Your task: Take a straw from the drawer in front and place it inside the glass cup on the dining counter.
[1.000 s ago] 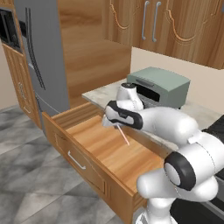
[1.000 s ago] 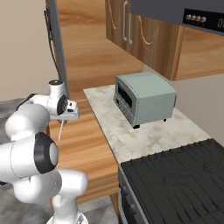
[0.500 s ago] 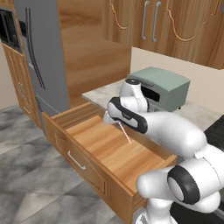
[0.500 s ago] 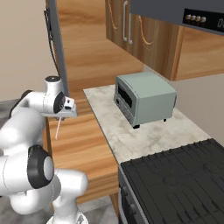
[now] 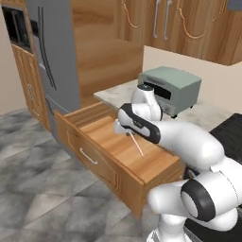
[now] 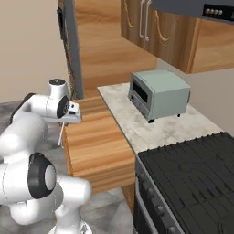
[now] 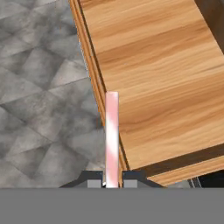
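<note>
Straw (image 7: 112, 138) sits clenched in your hand (image 7: 112, 183), poking up mid-frame in the hand view over the front edge of the open drawer (image 5: 118, 151). Left base view: hand (image 5: 124, 129) hangs centre-frame above the drawer, straw (image 5: 137, 145) slanting down.

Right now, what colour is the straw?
Pale pink and white straw, clearest in the hand view.

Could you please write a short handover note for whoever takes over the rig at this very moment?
Gripper: shut on the straw, raised over the open drawer's front edge.
Straw: hangs down from the gripper, clear of the drawer floor.
Done: drawer open, straw picked up.
Left: carry the straw to the dining counter and put it in the glass cup; neither is in sight yet, so expect to reposition.
</note>
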